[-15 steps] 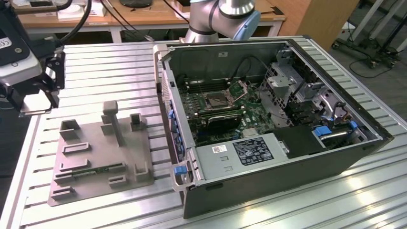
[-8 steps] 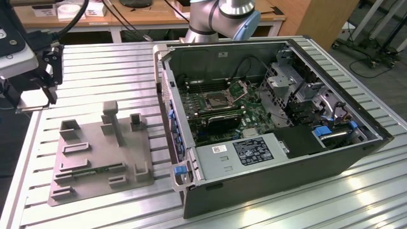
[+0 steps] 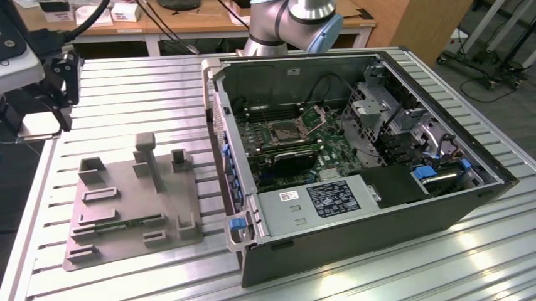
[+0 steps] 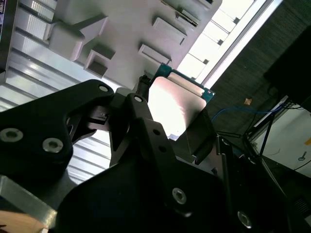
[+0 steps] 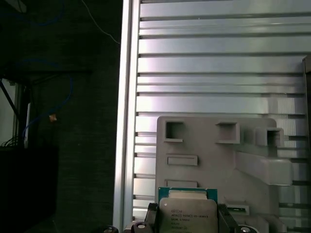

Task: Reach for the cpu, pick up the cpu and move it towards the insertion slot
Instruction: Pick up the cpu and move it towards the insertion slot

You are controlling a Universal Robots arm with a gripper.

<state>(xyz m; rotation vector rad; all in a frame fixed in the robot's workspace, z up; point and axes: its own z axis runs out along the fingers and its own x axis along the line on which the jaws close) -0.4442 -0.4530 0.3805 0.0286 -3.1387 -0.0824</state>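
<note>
cpu (image 5: 187,213) held above grey tray (image 5: 214,145) corner, near surface (image 3: 134,88) edge at the exterior view's left | gripper (image 5: 188,221) fingers (image 5: 151,218) clamped on its two sides | insertion slot (image 3: 289,131) well apart, inside open computer case (image 3: 368,226) | bare ribbed surface between tray and case | cpu: silver-grey lid, green rim
</note>
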